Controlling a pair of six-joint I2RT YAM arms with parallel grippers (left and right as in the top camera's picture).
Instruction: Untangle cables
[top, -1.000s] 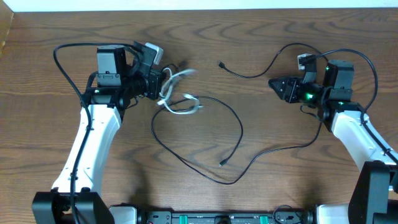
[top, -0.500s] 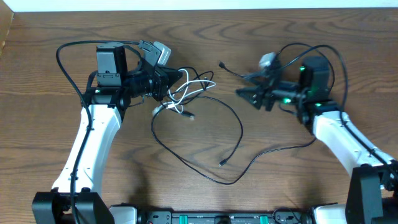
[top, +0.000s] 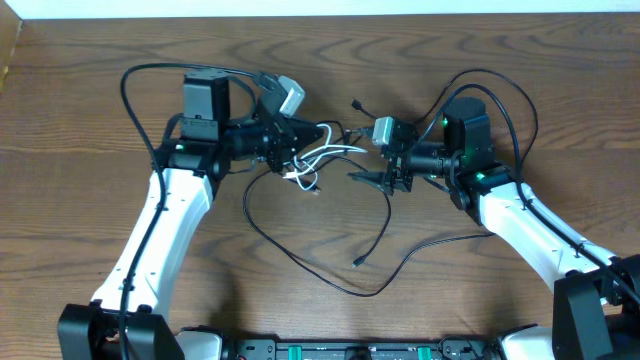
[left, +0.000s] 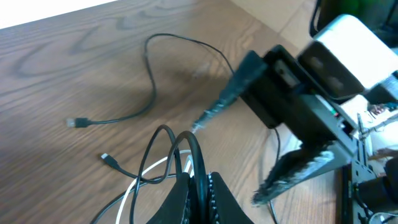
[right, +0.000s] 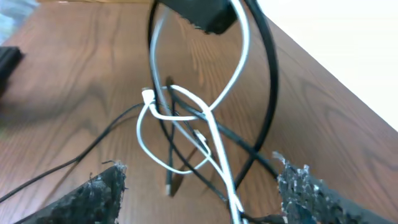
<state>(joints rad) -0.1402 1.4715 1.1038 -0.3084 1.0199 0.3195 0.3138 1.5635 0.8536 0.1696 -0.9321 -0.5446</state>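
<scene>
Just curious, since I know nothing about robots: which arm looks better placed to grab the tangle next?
Right. The right gripper is open, facing the knotted cables; the left gripper is busy, shut on them and holding them up.

Left gripper (top: 305, 140) is seen near the centre, pointed right, jaws clamped on the white cable (top: 335, 153). Its loops are bunched just right of the jaws. Right gripper (top: 372, 165) is pointed left at that bunch, jaws spread wide, just beside the loops; contact can't be told. Black cable (top: 360, 293) is laid in a wide loop on the wooden tabletop (top: 80, 230), on the near side of the bunch. One plug end (top: 357, 262) is seen inside the loop, the other (top: 355, 103) on the far side, between the two arms.
</scene>
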